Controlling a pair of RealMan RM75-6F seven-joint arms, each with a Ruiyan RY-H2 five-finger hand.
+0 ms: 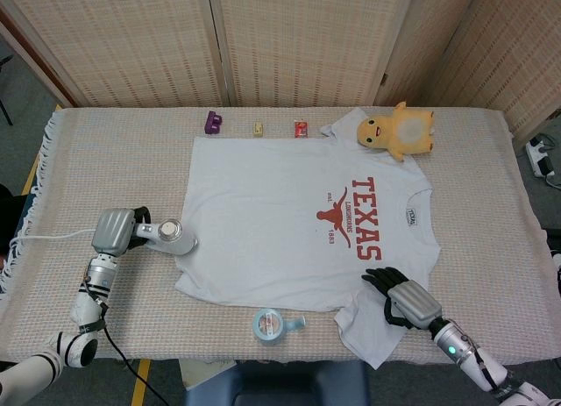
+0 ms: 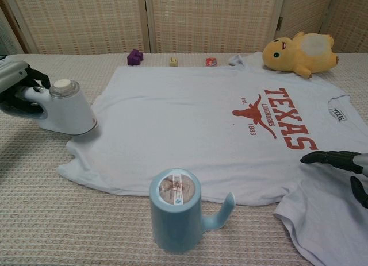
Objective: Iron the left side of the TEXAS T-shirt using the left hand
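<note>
Left hand (image 1: 114, 230) is gripping the iron (image 1: 171, 237) by its handle, fingers wrapped around it. Iron is sitting on the tabletop (image 1: 105, 160), across the shirt's (image 1: 280, 222) left edge, its front end on the fabric. Shirt is lying flat, TEXAS print facing up. Right hand (image 1: 405, 302) is resting on the shirt's near right sleeve, fingers curled, holding nothing. Blue mug (image 2: 177, 210) is standing near the shirt's front hem. Yellow plush (image 1: 399, 130) is lying on the far corner of the shirt.
</note>
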